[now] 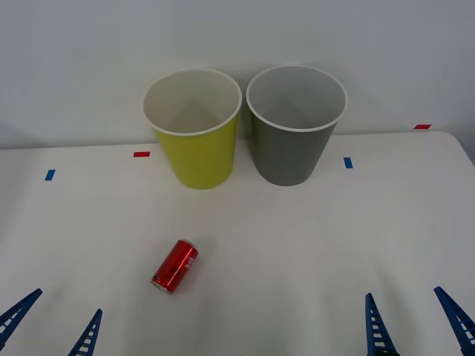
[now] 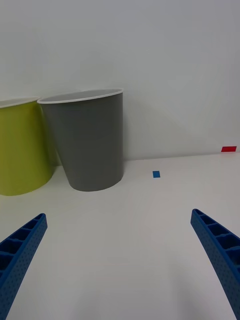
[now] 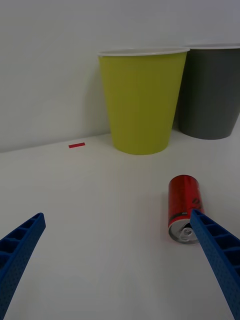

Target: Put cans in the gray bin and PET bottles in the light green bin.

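Hovering low at the near edge of the white desk (image 1: 312, 245), the left gripper (image 1: 50, 322) holds its blue ribbed jaws spread wide apart with nothing between them. The right gripper (image 1: 415, 319) sits at the near edge on the other side, its jaws likewise parted and empty, well apart from the left one.

Just ahead of the left gripper, slightly toward the desk's middle, the small shiny red metal can (image 1: 175, 265) lies on its side, its silver end turned toward the robot. In the left wrist view the can (image 3: 184, 207) rests on the desk just beside one blue finger (image 3: 217, 260), not between the two.

Farther back, against the pale wall, two tall tapered round bins stand upright side by side, rims nearly touching. The yellow-green bin (image 1: 197, 152) with its white rim stands on the left, beyond the can; the dark gray bin (image 1: 291, 152) stands on the right. Small red and blue tape marks (image 1: 141, 154) dot the desk around them.
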